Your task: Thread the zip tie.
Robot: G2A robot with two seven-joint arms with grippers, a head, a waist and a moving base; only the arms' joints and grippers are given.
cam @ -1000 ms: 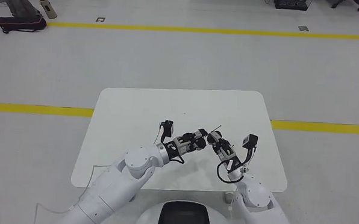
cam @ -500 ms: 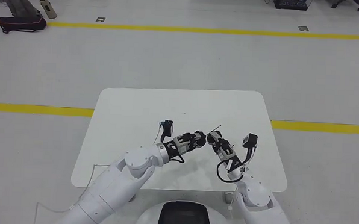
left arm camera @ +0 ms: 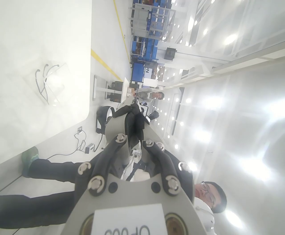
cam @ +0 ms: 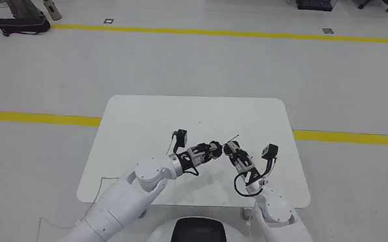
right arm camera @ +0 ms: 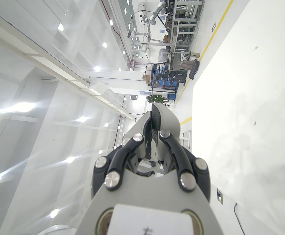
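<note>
Over the middle of the white table (cam: 181,114) my two grippers meet tip to tip. My right gripper (cam: 230,148) is shut on a thin black zip tie (cam: 234,138), whose free tail pokes out past the fingertips toward the far side. In the right wrist view the zip tie (right arm camera: 152,93) runs straight between the shut pads of the right gripper (right arm camera: 152,109). My left gripper (cam: 215,147) sits just beside it. In the left wrist view the left gripper (left arm camera: 133,109) has its jaws closed on a dark piece that looks like the tie's other end.
A clear packet (left arm camera: 47,84) with several thin dark strips lies on the table near its corner. Bare table surface lies all around the grippers, with the front edge (cam: 190,202) close behind them.
</note>
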